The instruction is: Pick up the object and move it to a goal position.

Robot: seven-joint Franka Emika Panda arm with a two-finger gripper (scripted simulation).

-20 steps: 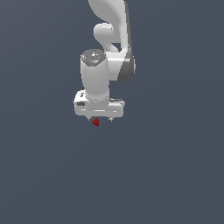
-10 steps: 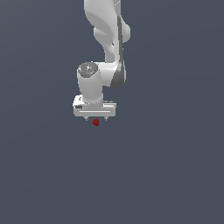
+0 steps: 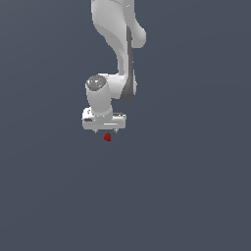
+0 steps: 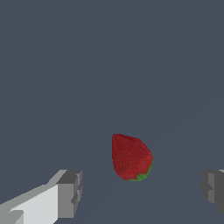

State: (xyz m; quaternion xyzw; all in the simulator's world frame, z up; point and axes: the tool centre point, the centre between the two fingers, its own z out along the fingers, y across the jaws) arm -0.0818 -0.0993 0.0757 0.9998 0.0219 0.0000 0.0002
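The object (image 3: 107, 137) is a tiny dark-red blob on the plain grey-blue ground, just below the white gripper (image 3: 106, 132) in the exterior view. In the wrist view it is a red strawberry shape (image 4: 131, 157) with a bit of green at its base. It lies between the two grey fingertips (image 4: 70, 192), which stand far apart and touch nothing. The gripper (image 4: 142, 190) is open and hangs directly over the object. The white arm rises behind it to the frame's top.
Only the white arm (image 3: 117, 44) and the flat grey-blue ground (image 3: 196, 196) show; nothing else stands in either view.
The gripper and wrist have shifted toward the exterior view's left over the last second. The arm's upper links have swung over. The red object has stayed where it was.
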